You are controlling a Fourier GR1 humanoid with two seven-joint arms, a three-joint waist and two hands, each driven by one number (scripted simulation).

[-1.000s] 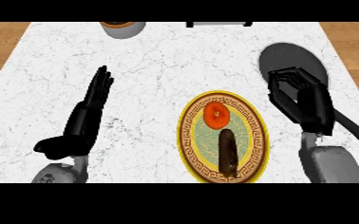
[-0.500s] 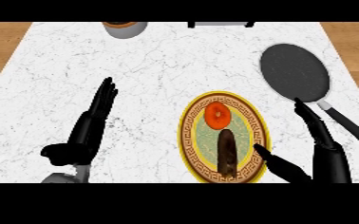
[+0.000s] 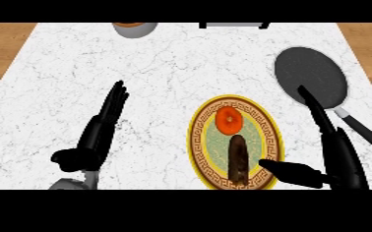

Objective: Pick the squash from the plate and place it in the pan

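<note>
A gold-rimmed patterned plate [image 3: 200, 142] lies right of centre in the head view. On it are a long dark brown squash [image 3: 237, 156] and, just beyond it, a round orange piece [image 3: 230, 120]. The dark grey pan [image 3: 309, 76] sits at the far right, its handle [image 3: 355, 127] running toward the lower right. My right hand [image 3: 340, 159] is open beside the plate's right rim, with its straight fingers [image 3: 314, 109] reaching the pan's near edge and its thumb [image 3: 289, 171] over the plate's lower right rim. It holds nothing. My left hand [image 3: 98, 132] rests open at the lower left.
A grey bowl [image 3: 135, 28] with something orange-brown inside stands at the counter's back edge. A dark frame-like object [image 3: 232, 24] sits at the back centre. The white marble counter [image 3: 181, 64] ends in wooden strips at the left and right.
My right hand has come back from over the pan to the lower right beside the plate, fingers straightened. My left hand has sunk slightly toward the lower edge. The squash has not moved.
</note>
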